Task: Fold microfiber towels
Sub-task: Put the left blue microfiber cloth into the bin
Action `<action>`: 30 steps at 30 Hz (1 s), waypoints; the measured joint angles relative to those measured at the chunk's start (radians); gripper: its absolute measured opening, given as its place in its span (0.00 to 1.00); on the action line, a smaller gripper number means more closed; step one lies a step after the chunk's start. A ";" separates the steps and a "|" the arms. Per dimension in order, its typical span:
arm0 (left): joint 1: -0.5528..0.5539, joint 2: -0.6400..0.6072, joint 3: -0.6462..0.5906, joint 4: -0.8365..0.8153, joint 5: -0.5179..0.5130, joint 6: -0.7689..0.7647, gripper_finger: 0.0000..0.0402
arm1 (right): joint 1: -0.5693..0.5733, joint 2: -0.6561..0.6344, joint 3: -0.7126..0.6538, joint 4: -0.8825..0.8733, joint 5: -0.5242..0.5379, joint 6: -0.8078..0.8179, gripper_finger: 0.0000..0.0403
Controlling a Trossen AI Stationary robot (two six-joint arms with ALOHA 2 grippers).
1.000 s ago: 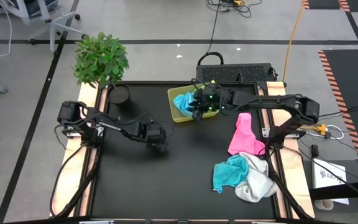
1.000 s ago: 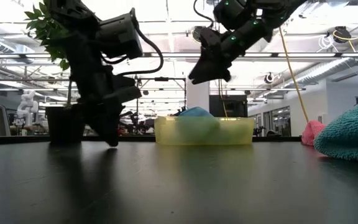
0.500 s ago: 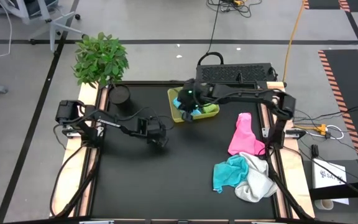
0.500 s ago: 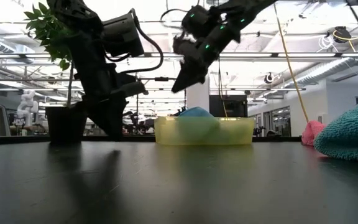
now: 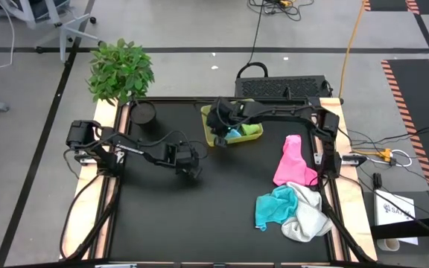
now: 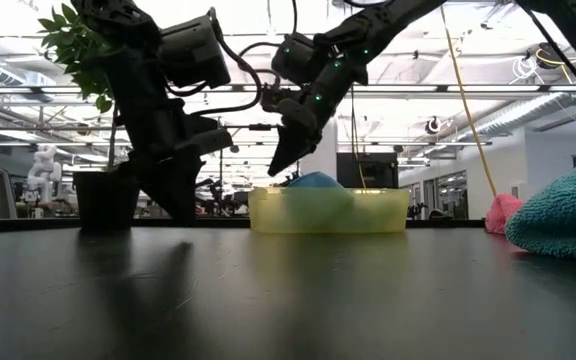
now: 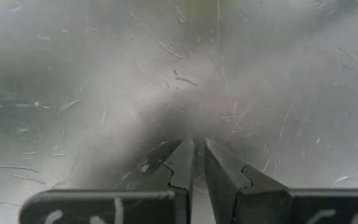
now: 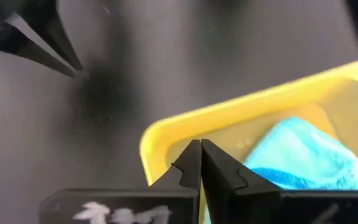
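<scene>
Two changes on my right gripper (image 5: 216,125): swung from mid-tray to rigid yellow-green plastic tray's (image 5: 208,138) left rim, jaws snapped closed on nothing; light blue microfiber towel (image 8: 303,154) left folded in tray, so drop-off looks done; left gripper (image 5: 194,171) near-shut, empty, parked mid-table

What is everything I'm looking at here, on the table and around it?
Table: one, black top.
Tray: one, yellow-green, at the table's far edge.
Light blue towel: one, lying in the tray.
Lime green towel: one, also in the tray, beside the blue one.
Pink towel: one, on the table's right side.
Teal towel: one, near the right front corner, touching the white one.
White towel: one, bunched against the teal towel.
Plant: one, green, in a dark pot at the far left corner.
Left gripper: one, dark, shut, low over the bare table left of the middle.
Right gripper: one, dark, shut and holding nothing, above the tray's rim.
</scene>
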 joint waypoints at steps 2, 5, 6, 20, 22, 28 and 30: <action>0.000 0.000 0.000 0.000 -0.001 0.000 0.09 | -0.003 0.002 0.000 -0.017 0.001 0.009 0.00; 0.000 0.000 0.000 -0.001 -0.001 -0.004 0.09 | -0.003 0.002 0.000 -0.045 0.003 -0.005 0.00; 0.000 0.000 0.000 -0.002 -0.001 -0.006 0.09 | -0.002 0.002 0.000 -0.049 0.003 -0.014 0.00; 0.000 -0.001 0.001 -0.005 -0.002 -0.010 0.09 | -0.021 0.002 -0.056 -0.082 0.090 -0.070 0.00; 0.000 -0.002 0.001 -0.015 -0.002 -0.018 0.09 | -0.028 0.002 -0.074 -0.114 0.133 -0.079 0.00; 0.000 -0.002 0.001 -0.021 -0.002 -0.024 0.09 | -0.051 -0.009 -0.078 -0.271 0.245 -0.111 0.00; 0.000 -0.002 0.001 -0.021 -0.002 -0.024 0.09 | -0.057 -0.024 -0.078 -0.292 0.246 -0.115 0.00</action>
